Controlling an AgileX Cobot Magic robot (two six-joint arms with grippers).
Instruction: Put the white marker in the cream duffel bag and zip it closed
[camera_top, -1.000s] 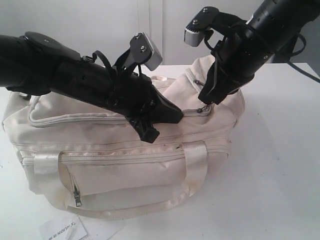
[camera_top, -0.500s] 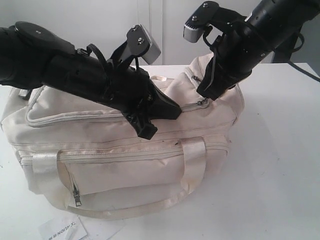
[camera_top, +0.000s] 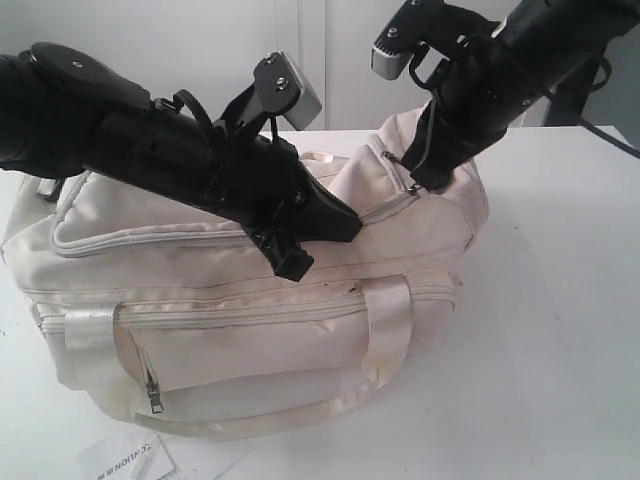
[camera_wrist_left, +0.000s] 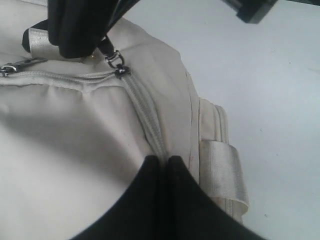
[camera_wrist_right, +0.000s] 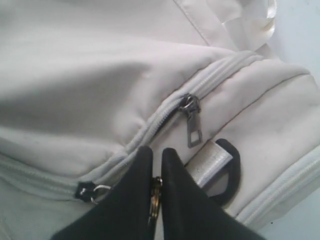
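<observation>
The cream duffel bag (camera_top: 200, 340) lies on the white table. Its curved top zip (camera_wrist_left: 145, 117) looks closed between the two grippers. My left gripper (camera_top: 338, 226) (camera_wrist_left: 161, 161) rests on the bag's top, shut, with the zip seam pinched between its tips. My right gripper (camera_top: 424, 182) (camera_wrist_right: 157, 155) is at the bag's right end, shut on the metal zipper pull (camera_wrist_right: 156, 195) (camera_wrist_left: 114, 56), just beyond the slider (camera_wrist_left: 121, 71) (camera_wrist_right: 84, 191). The white marker is out of view.
The top zip's second slider with a hanging pull (camera_wrist_right: 193, 127) and a strap loop in a black ring (camera_wrist_right: 220, 167) sit by the right gripper. The front pocket zip (camera_top: 152, 392) and strap handles (camera_top: 385, 320) face the camera. A printed paper tag (camera_top: 125, 460) lies at the table's front left.
My right gripper has gone up and to the right with the zipper pull, drawing the zip on around the bag's right end. The left arm rose slightly, then held still.
</observation>
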